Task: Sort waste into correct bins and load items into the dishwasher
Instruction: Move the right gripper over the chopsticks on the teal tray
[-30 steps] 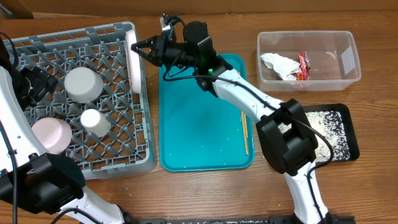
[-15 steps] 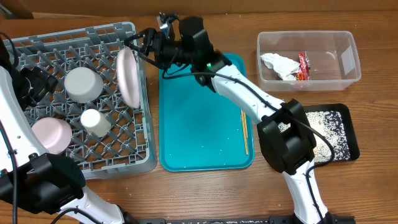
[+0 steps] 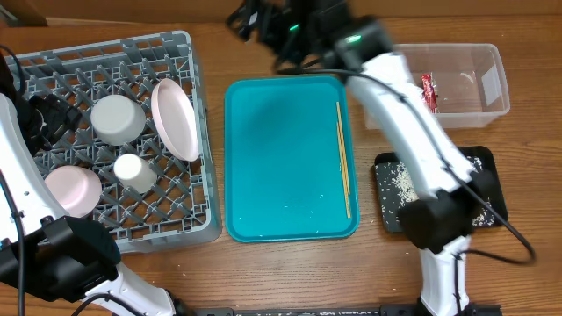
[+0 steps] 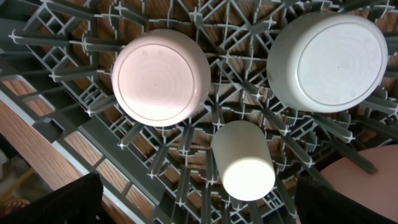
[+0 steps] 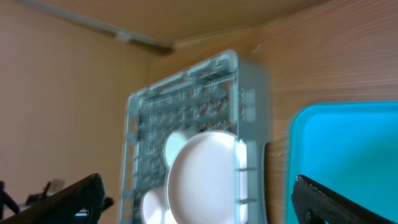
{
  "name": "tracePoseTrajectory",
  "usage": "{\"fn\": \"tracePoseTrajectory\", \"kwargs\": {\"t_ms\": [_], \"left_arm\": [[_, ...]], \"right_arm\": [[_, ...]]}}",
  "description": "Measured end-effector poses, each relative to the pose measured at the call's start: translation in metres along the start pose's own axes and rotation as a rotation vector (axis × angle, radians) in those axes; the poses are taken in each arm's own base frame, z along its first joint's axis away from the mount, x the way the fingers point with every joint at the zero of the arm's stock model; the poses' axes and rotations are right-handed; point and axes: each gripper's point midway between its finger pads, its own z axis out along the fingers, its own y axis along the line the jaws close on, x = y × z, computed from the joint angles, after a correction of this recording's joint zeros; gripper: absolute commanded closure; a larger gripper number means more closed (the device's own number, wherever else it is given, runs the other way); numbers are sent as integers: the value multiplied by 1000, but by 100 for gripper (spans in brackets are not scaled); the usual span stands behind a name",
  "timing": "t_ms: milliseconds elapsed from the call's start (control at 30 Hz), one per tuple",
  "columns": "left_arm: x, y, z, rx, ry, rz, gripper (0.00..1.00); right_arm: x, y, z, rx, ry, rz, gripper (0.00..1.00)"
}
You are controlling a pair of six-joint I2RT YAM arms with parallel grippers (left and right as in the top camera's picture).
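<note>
On the 9 o'clock side of the table [image 3: 290,272] the grey dish rack [image 3: 132,42] is sitting. The left gripper [image 4: 199,186] is hovering over its lattice floor with its fingers [image 4: 62,199] spread wide and nothing between them. Inside the rack, a whitish-pink bowl [image 3: 72,190] is lying base up toward 7 o'clock and a grey-white bowl [image 3: 116,118] is lying base up toward 11 o'clock. The small white cup [image 3: 133,172] is sitting between the two bowls, near the middle. The round plate [image 3: 174,118] is standing on its edge, tilted, close to the rack's 3 o'clock wall.

Just beside the rack, the teal tray [image 3: 281,158] is filling the centre of the table. The wooden chopsticks [image 3: 343,158] are lying together along its 3 o'clock side, running from 12 to 6.

The right gripper [image 5: 198,186] is hanging at the table's 12 o'clock edge, blurred in the overhead view. Its fingers [image 5: 336,199] are standing far apart and holding nothing, with the plate and rack below them in the wrist view.

At 2 o'clock the clear tub [image 3: 492,79] is holding the red foil wrapper [image 3: 428,92], and the right arm is crossing over the tub's 9 o'clock end. At 4 o'clock the black tray [image 3: 492,206] is carrying scattered pale crumbs [image 3: 399,180], partly covered by the arm
</note>
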Motion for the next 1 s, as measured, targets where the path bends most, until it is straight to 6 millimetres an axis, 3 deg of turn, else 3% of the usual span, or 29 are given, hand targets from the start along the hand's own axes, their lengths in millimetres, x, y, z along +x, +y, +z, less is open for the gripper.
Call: {"fn": "tracePoseTrajectory", "kwargs": {"t_ms": [67, 167, 267, 333, 433, 500, 533, 800, 867, 1000], "left_arm": [[0, 0, 0, 0, 0, 0, 0], [0, 0, 0, 0, 0, 0, 0], [0, 0, 0, 0, 0, 0, 0], [0, 0, 0, 0, 0, 0, 0], [0, 0, 0, 0, -1, 0, 0], [0, 0, 0, 0, 0, 0, 0], [0, 0, 0, 0, 0, 0, 0], [0, 0, 0, 0, -1, 0, 0], [0, 0, 0, 0, -1, 0, 0], [0, 0, 0, 0, -1, 0, 0]], "right_arm": [[-13, -10, -43, 81, -52, 5, 1], [-14, -34, -90, 208, -77, 36, 1], [-5, -62, -119, 329, -56, 75, 1], [9, -78, -124, 401, -1, 82, 4], [34, -96, -120, 487, 112, 52, 17], [52, -107, -115, 545, 194, 15, 36], [60, -113, -112, 579, 223, -4, 39], [103, -174, -75, 808, 383, -72, 38], [113, -194, -64, 845, 414, -68, 31], [134, -230, -47, 889, 467, -68, 31]]}}
